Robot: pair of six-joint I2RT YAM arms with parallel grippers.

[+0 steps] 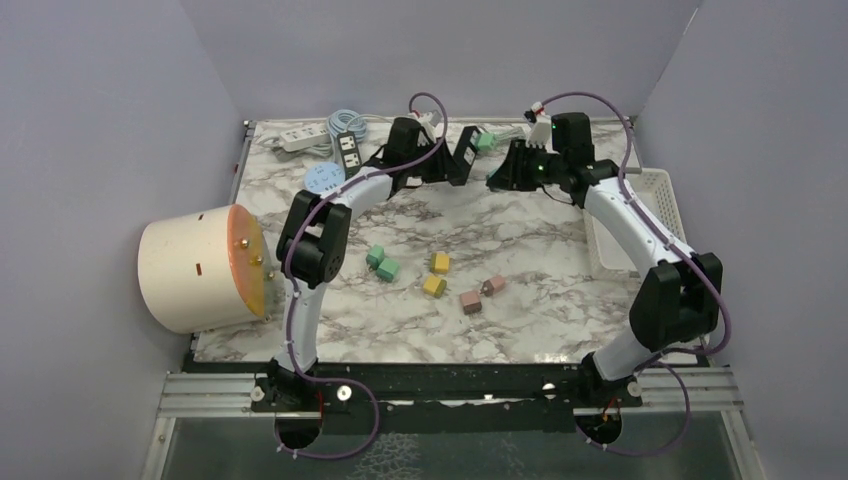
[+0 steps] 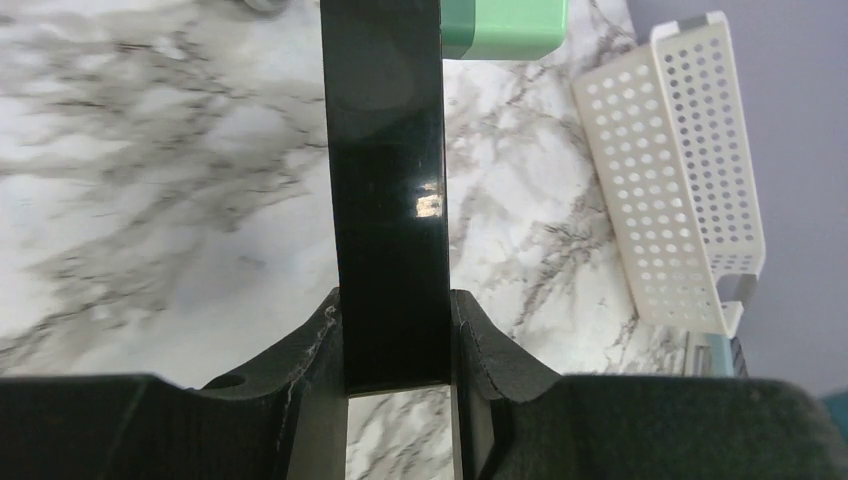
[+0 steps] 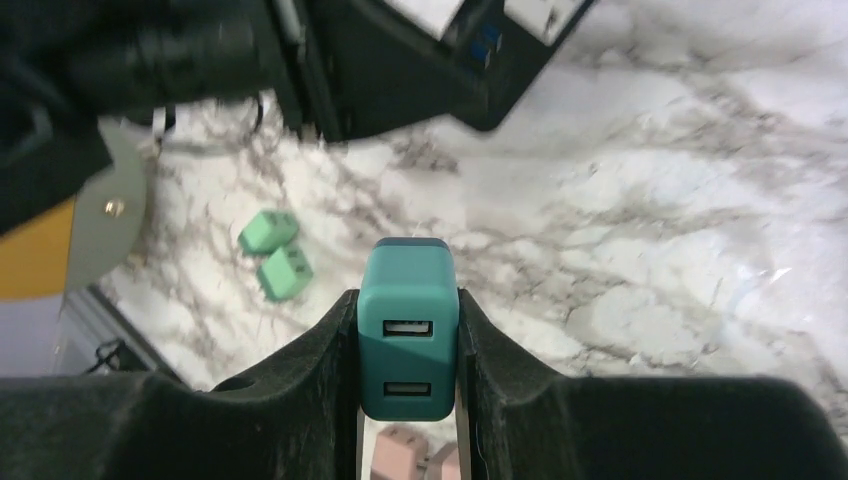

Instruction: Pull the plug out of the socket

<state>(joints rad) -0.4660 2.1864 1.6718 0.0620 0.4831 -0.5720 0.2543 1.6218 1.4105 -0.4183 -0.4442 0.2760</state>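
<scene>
Item one, your left tool (image 2: 395,300): fingers pressed against both sides of the black socket strip (image 2: 385,200), which stands on end above the far middle of the counter (image 1: 540,230). Item two, your right tool (image 3: 408,310): pinching the teal plug (image 3: 408,345) by its flanks, with the two USB ports facing the wrist camera. Location of the plug: in the right wrist view you see bare marble between its far end and the socket strip, so the two look apart. From overhead, a green piece that seems to be another plug sits just beside the strip's right edge, and you cannot tell there whether they touch. Remaining stock on the counter: two green blocks (image 1: 382,264), two yellow blocks (image 1: 437,275) and two pink blocks (image 1: 480,293), scattered in the middle and well apart from both tools. A white power strip (image 1: 305,137) lies at the far left corner with a blue disc (image 1: 323,179) near it. A white perforated basket (image 1: 640,215) sits along the right edge. A cream cylinder (image 1: 200,268) with an orange face lies on its side off the left edge.
</scene>
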